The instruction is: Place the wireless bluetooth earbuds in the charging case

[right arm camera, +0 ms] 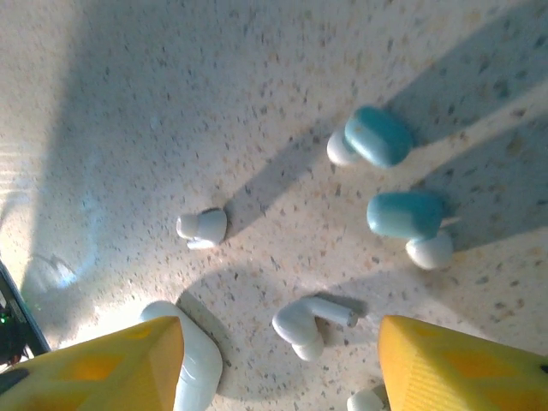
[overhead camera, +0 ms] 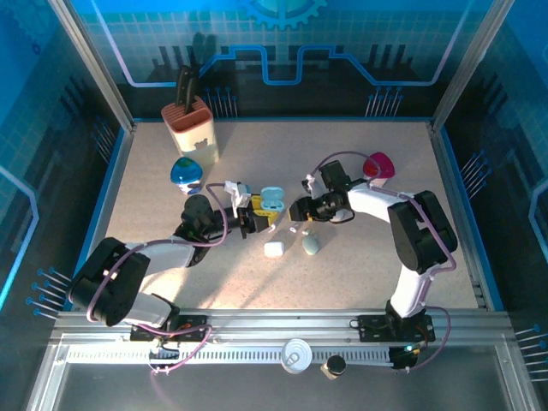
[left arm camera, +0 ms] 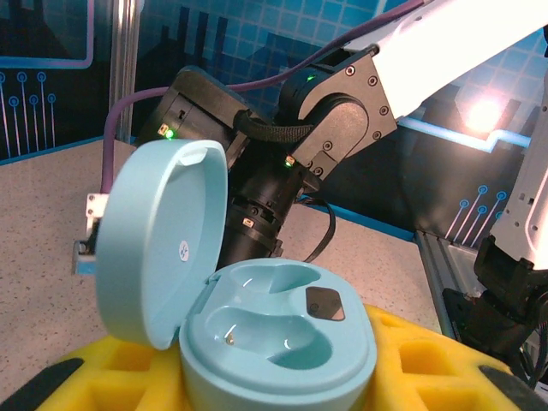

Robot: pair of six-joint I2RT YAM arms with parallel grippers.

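The left fingers (left arm camera: 419,364) clamp the open blue charging case (left arm camera: 274,342) midway between the side edges of the surface (overhead camera: 342,274); the right fingers (right arm camera: 445,360) stand spread and empty above white earbuds (right arm camera: 306,324) lying loose on it.

Above the table (overhead camera: 342,282), the charging case (overhead camera: 271,202) is sitting in the left gripper (overhead camera: 255,216), just left of the right gripper (overhead camera: 299,210). The earbuds (right arm camera: 308,321) are lying scattered under the right gripper. Two closed cases (overhead camera: 274,249) are lying side by side just in front of them.

white-black arms (overhead camera: 372,201) — purple cables (left arm camera: 116,137), yellow gripper fingers (right arm camera: 111,360)
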